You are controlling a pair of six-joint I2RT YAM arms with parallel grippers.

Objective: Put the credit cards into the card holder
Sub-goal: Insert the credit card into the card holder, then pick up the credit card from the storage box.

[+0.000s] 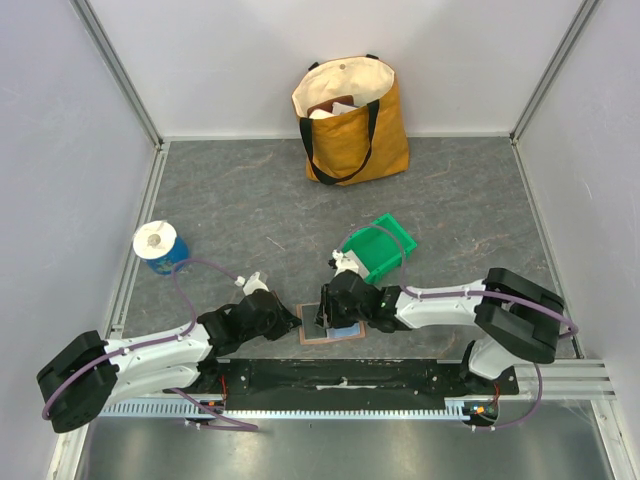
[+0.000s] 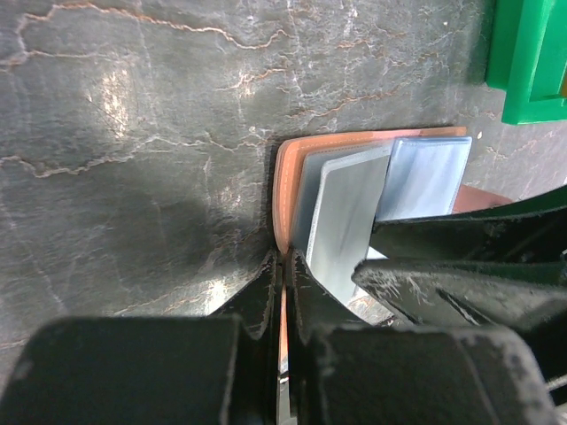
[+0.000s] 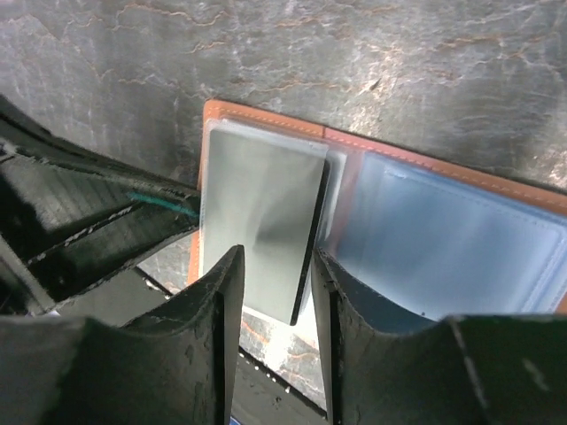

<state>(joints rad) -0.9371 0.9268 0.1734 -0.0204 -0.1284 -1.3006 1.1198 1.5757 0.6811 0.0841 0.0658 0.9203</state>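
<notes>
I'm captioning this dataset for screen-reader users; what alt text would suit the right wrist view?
A grey card lies over the left half of an open terracotta card holder, seen between the two dark fingers of the right end effector. The holder's blue-grey sleeves lie open on a dark marbled table.

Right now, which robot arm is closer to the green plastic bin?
Right. The right arm is beside the green plastic bin; the left arm is farther, beyond the terracotta-brown folding wallet.
</notes>
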